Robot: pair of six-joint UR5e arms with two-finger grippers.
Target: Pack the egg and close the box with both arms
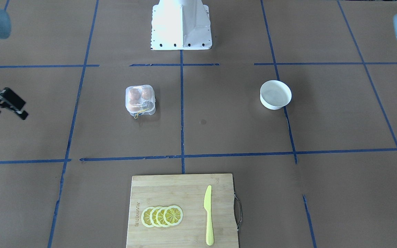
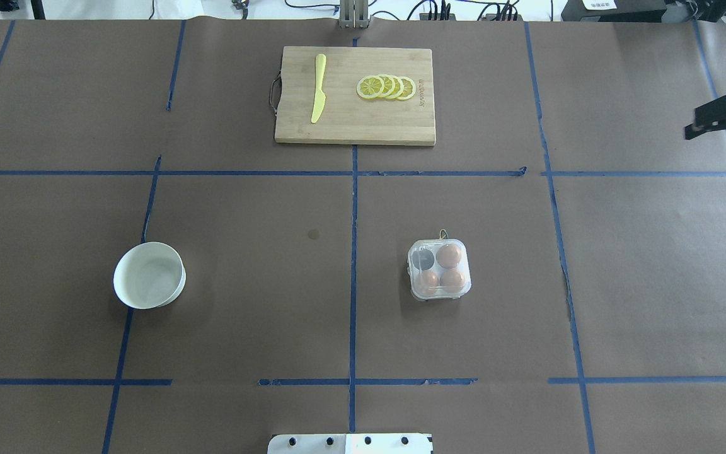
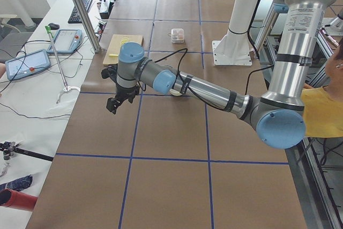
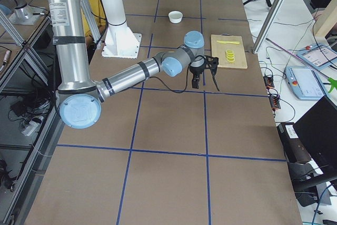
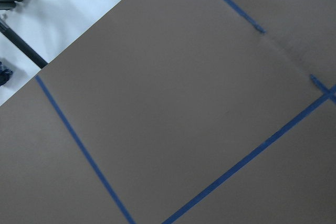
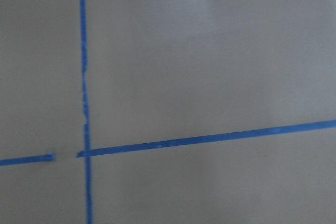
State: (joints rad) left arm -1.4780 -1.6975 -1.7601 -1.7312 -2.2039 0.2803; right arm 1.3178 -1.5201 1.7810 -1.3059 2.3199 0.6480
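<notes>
Nearest lies the bamboo cutting board (image 1: pixel 184 193) on the worktop (image 1: pixel 322 172). Beyond the board sits the clear egg carton (image 1: pixel 140 100), lid down, three brown eggs (image 1: pixel 134 93) showing inside. My right tool (image 1: pixel 9 115) and left tool (image 3: pixel 119 104) hang well off either side of the board, fingers apart.

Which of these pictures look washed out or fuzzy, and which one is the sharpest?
Front-facing view: glare washes out the white base pedestal. Right wrist view: hazy, the blue tape lines soft, a pale sheen at the top. Overhead view: sharpest; the eggs in the box show clearly.
</notes>
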